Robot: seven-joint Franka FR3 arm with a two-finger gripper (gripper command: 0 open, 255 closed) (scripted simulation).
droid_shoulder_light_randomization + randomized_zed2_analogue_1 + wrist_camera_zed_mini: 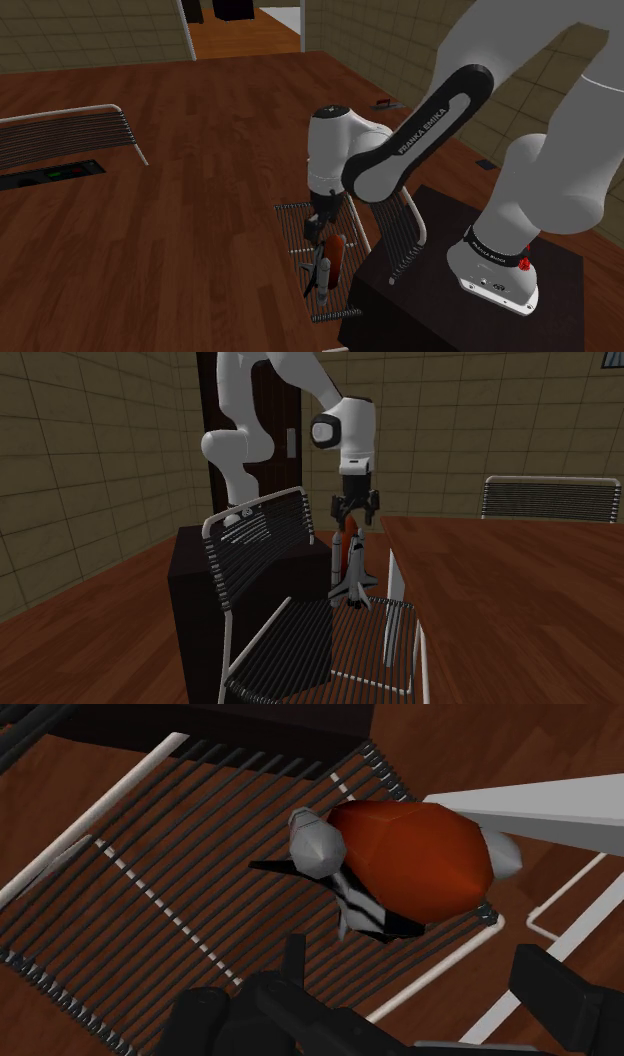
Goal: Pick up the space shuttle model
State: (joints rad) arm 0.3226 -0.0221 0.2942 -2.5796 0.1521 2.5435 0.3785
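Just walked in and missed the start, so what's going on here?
A white Franka arm reaches down over a wire chair that stands against its dark stand. A space shuttle model with an orange tank stands upright on the chair's seat. The arm's black hand hangs right above the model's tip with its fingers apart. Nothing is gripped yet, and the model rests on the seat.

Dim, flat light all round. The white arm point(540, 90) at the shoulder view's upper right greys along its underside, the wood surface point(200, 120) glows dull red-brown, and the stand point(188, 622) sits near black. In the wrist view the space shuttle model point(410, 854) carries a soft sheen mid-frame.
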